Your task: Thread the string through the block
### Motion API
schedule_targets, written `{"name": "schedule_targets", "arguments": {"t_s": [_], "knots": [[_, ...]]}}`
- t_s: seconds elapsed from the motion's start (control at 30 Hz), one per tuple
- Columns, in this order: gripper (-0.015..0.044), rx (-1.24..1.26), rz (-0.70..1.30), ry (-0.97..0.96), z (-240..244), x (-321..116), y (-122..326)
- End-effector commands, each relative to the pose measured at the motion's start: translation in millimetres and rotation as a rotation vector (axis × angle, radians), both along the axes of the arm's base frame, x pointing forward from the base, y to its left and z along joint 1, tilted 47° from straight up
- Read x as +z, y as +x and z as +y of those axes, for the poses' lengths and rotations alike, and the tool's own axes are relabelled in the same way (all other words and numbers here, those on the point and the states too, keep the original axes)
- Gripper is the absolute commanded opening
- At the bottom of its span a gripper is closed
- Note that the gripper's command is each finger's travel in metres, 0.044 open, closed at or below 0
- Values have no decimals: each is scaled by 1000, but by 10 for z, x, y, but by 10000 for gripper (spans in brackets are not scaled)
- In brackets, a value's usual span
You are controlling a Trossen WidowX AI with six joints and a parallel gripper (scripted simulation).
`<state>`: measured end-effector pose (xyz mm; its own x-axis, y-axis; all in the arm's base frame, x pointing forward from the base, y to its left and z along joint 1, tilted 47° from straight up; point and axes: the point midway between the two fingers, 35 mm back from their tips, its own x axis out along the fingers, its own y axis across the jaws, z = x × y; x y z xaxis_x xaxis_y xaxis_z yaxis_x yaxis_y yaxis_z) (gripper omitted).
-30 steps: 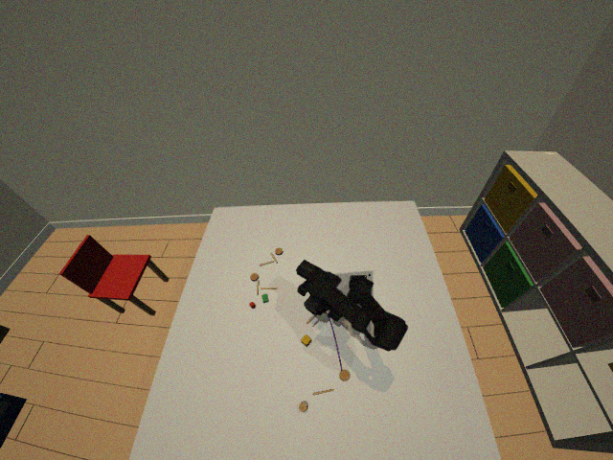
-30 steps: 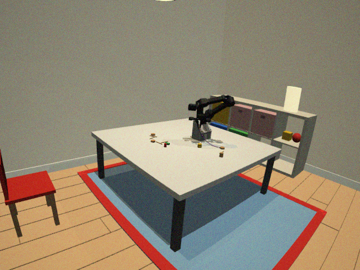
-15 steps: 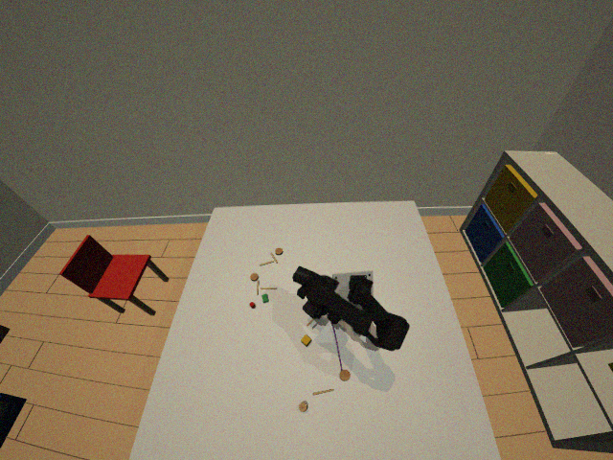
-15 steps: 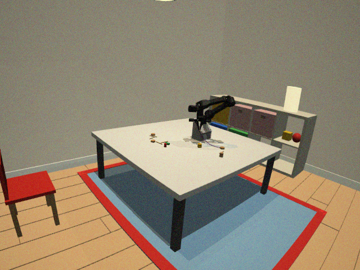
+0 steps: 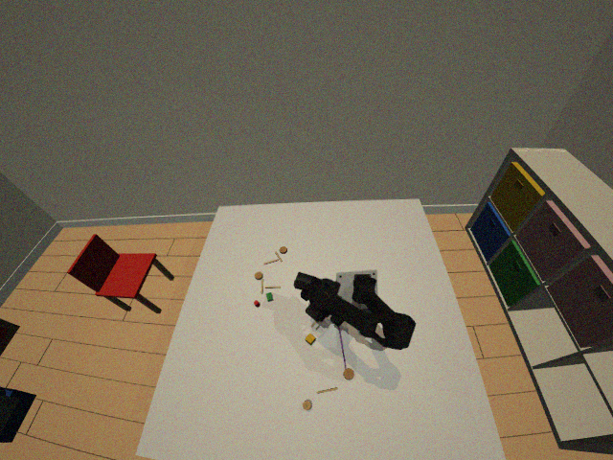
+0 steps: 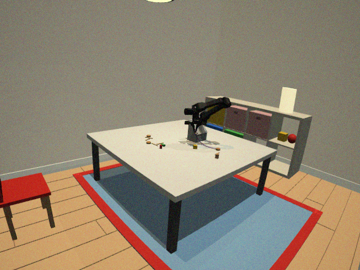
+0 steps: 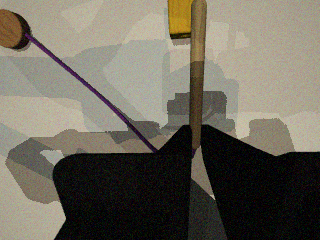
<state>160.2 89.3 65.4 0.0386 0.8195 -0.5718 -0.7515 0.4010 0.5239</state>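
Note:
My gripper [image 6: 196,132] [image 7: 194,132] is shut on the thin wooden stick [image 7: 198,45] at the string's end, above the table [image 5: 238,396] [image 6: 174,174]. The stick points forward from the fingertips. The purple string [image 5: 342,349] [image 7: 93,89] runs from the fingers to the round wooden button [image 5: 348,374] [image 6: 217,149] [image 7: 11,30] on the table. A small yellow block [image 5: 310,338] [image 6: 194,147] [image 7: 179,17] sits on the table; in the wrist view the stick's far end overlaps its right edge. No hole can be made out in it. The arm hides the fingertips in the top view.
A loose stick [image 5: 327,390] and a round brown piece [image 5: 307,404] [image 6: 216,156] lie beyond the string's button. A green block [image 5: 269,297], a red piece [image 5: 256,303], two buttons [image 5: 283,249] [image 5: 258,275] and several loose sticks lie on the other side.

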Motion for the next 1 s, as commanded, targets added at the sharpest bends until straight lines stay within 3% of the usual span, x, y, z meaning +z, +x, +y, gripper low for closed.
{"name": "schedule_targets", "arguments": {"t_s": [0.0,0.97], "knots": [[0,5,-6,-16,24,12,18],[0,48,19,-84,270,11,39]]}}
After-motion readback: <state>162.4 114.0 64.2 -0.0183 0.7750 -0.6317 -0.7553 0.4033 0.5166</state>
